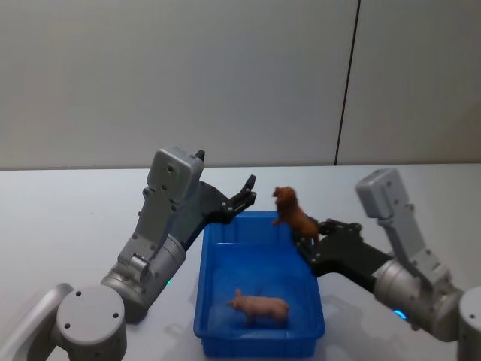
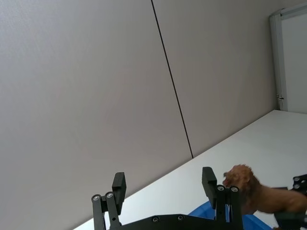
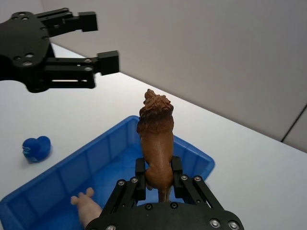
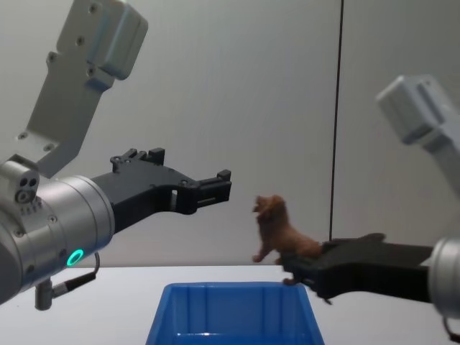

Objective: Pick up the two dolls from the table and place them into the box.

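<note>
- The right gripper (image 3: 158,174) has its two black fingers closed tight on the hindquarters of the reddish-brown doll (image 3: 156,129), a lion shape. It holds the doll head-up in the air over the far right corner of the box (image 1: 259,350).
- The left gripper (image 2: 163,179) hangs in the air over the box's far left corner, its fingers spread wide with nothing between them.
- The blue doll (image 3: 36,148) sits on the table (image 1: 68,218), outside the box and apart from its wall.
- A pink pig toy (image 1: 259,307) stands on the box floor near the front.
- The lion's rear legs are partly hidden between the right fingers. In the right wrist view the gripper body cuts off most of the pig. The chest view cuts the box off at its lower edge.
- A green light ring (image 4: 74,256) glows on the left arm.
- The tabletop is plain white. Behind it stands a grey panelled wall (image 1: 188,75) with one dark vertical seam (image 1: 347,83), and the left wrist view shows a white door frame (image 2: 277,57).
</note>
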